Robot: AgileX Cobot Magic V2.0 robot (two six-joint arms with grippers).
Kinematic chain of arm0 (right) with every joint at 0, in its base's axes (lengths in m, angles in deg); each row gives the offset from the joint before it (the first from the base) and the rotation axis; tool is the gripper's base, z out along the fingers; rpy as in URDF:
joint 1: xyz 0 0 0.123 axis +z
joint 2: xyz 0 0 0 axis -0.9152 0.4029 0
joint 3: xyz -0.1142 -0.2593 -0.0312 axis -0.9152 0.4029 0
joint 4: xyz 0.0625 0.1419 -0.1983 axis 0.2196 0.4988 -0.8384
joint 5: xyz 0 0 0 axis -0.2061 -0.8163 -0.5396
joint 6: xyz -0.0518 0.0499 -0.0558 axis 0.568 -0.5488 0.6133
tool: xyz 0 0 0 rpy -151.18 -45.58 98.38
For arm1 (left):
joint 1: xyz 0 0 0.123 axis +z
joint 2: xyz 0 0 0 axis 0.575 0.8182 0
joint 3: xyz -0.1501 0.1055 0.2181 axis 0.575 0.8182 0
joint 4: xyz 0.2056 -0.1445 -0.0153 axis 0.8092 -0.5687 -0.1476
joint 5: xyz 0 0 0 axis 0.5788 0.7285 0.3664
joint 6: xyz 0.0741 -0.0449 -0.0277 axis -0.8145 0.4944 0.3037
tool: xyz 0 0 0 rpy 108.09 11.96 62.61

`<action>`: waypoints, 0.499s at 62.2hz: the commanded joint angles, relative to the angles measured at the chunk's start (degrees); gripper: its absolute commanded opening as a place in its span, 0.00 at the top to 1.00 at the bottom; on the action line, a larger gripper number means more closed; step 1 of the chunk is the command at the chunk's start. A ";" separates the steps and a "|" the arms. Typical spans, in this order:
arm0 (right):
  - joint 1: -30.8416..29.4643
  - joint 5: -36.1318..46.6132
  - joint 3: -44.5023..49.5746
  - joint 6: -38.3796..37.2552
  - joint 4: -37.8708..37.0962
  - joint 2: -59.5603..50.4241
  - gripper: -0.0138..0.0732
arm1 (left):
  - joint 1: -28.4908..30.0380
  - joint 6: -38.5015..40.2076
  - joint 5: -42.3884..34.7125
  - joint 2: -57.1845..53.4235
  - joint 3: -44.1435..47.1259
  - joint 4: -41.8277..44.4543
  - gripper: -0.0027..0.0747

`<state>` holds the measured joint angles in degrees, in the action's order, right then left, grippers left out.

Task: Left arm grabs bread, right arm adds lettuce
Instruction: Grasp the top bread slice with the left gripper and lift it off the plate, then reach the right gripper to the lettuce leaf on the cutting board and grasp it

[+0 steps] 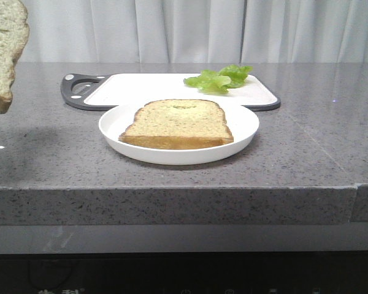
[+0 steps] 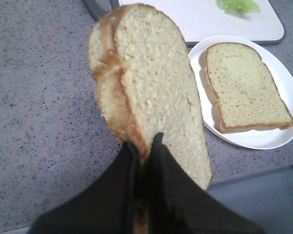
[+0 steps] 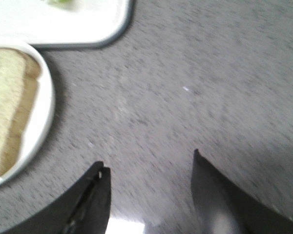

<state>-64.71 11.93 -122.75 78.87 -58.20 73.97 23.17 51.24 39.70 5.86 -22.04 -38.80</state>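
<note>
Left wrist view: left fingers (image 2: 145, 146) clamped on raised bread (image 2: 151, 92). Right fingers (image 3: 151, 190) apart, empty. Lettuce (image 1: 219, 78) lay on board (image 1: 153, 86) behind plate (image 1: 245, 125). Advised: grip leaf gently.

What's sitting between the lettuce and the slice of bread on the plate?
Nothing stands between them. In the front view, only bare white cutting board and the plate rim separate the lettuce from the plated slice.

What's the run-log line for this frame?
left claw: shut on bread, lifted | right claw: open, empty | lettuce: on cutting board | plate: second slice
</note>
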 commanded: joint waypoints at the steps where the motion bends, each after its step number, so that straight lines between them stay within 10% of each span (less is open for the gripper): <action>1: -0.26 3.69 -5.35 5.47 6.45 3.89 0.38 | 0.23 0.43 -3.44 -0.55 -1.55 -1.22 0.99; 31: -0.09 2.40 -30.24 20.02 25.87 33.13 0.32 | 0.23 0.43 -3.44 -0.55 -1.55 -1.22 0.99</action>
<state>-64.71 12.89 -147.19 96.50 -36.59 104.75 23.17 51.24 39.70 5.86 -22.04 -38.80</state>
